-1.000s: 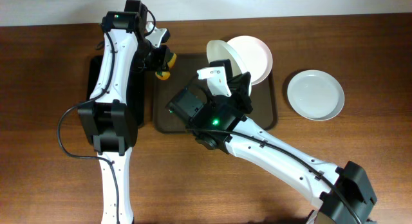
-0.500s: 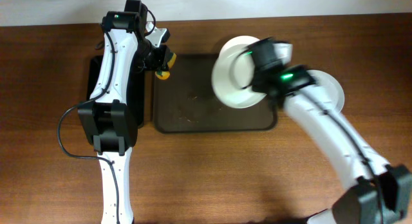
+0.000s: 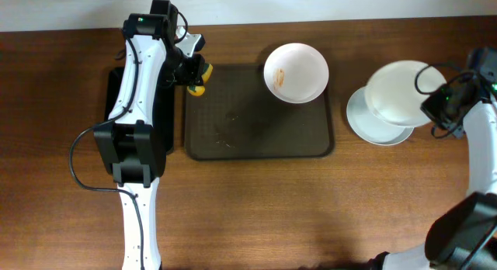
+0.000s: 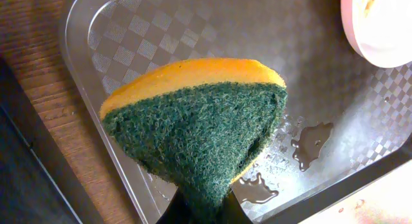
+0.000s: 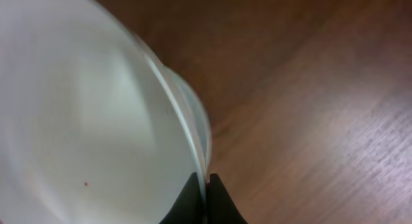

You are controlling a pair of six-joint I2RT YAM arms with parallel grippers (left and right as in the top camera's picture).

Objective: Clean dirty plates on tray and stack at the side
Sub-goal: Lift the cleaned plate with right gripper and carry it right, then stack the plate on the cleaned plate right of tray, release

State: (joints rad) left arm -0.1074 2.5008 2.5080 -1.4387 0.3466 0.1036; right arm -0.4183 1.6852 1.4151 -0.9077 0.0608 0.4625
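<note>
A white plate [image 3: 296,72] with an orange-brown smear sits on the back right of the dark brown tray [image 3: 256,138]. My right gripper [image 3: 432,107] is shut on the rim of a second white plate [image 3: 400,91], holding it just above a third plate [image 3: 379,126] on the table right of the tray. In the right wrist view the held plate [image 5: 84,121] fills the left, my fingers [image 5: 206,185] pinching its edge. My left gripper [image 3: 189,72] is shut on a yellow and green sponge [image 4: 193,121] over the tray's back left corner.
A black tray [image 3: 116,91] lies under my left arm, left of the brown tray. Small water puddles [image 4: 312,143] and crumbs [image 3: 225,134] lie on the brown tray. Bare wooden table surrounds both.
My right arm has swung right, carrying a plate from the tray across to above the plate on the table. The left arm has not moved.
</note>
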